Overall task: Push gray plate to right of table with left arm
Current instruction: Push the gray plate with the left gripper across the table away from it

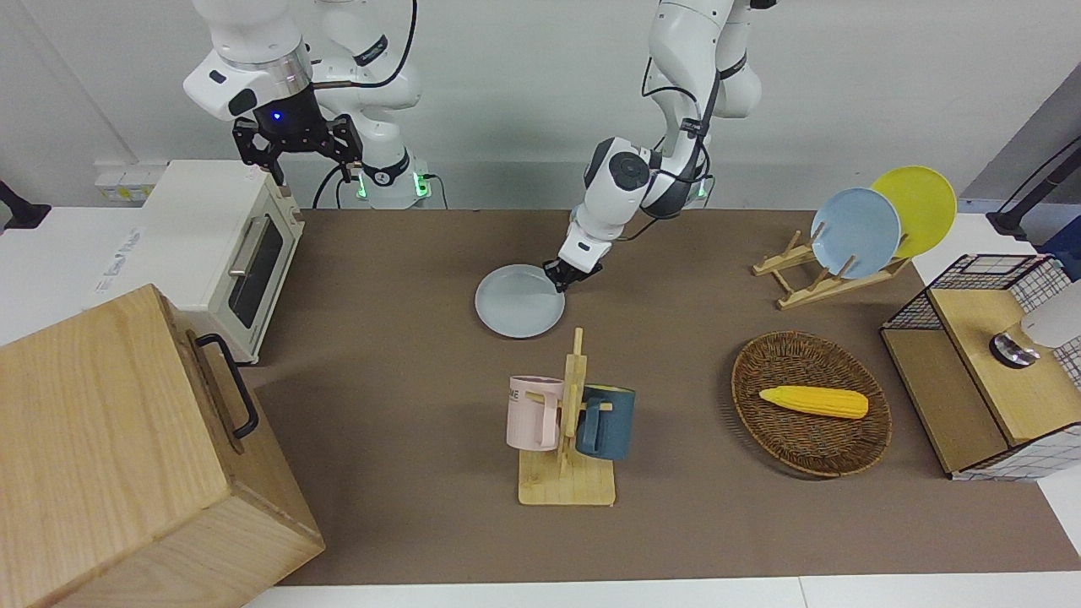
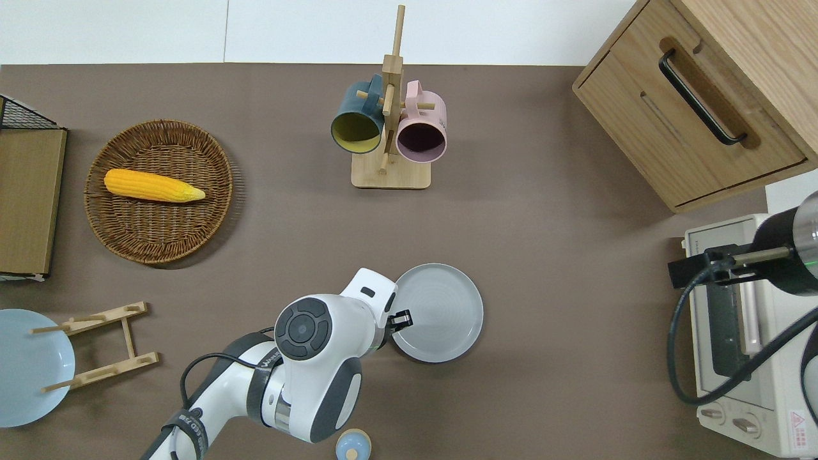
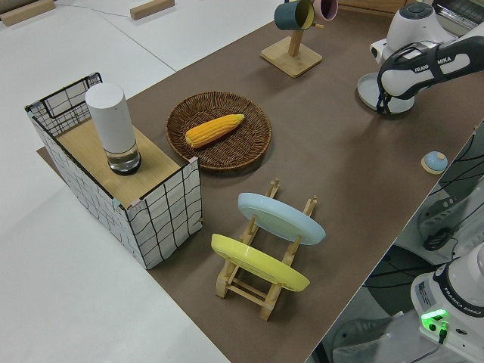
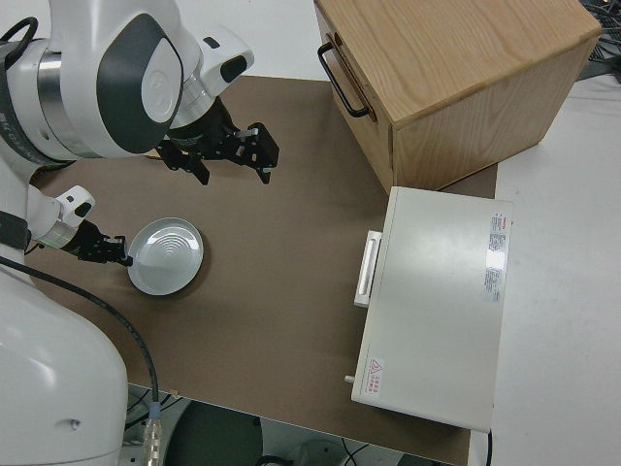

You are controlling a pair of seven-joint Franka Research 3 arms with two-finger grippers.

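Left gripper (image 2: 401, 317) at the gray plate (image 2: 441, 314) rim; jaws' state cannot be told. Plate sits mid-desk (image 2: 543, 255); push toward the right arm's end mostly remains. Right arm parked.

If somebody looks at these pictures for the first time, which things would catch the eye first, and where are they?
First the left gripper, low at the rim of the gray plate near the table's middle, on the plate's side toward the left arm's end. Next the wooden mug rack, farther from the robots, with a pink and a dark blue mug. Then the yellow corn in the wicker basket toward the left arm's end.
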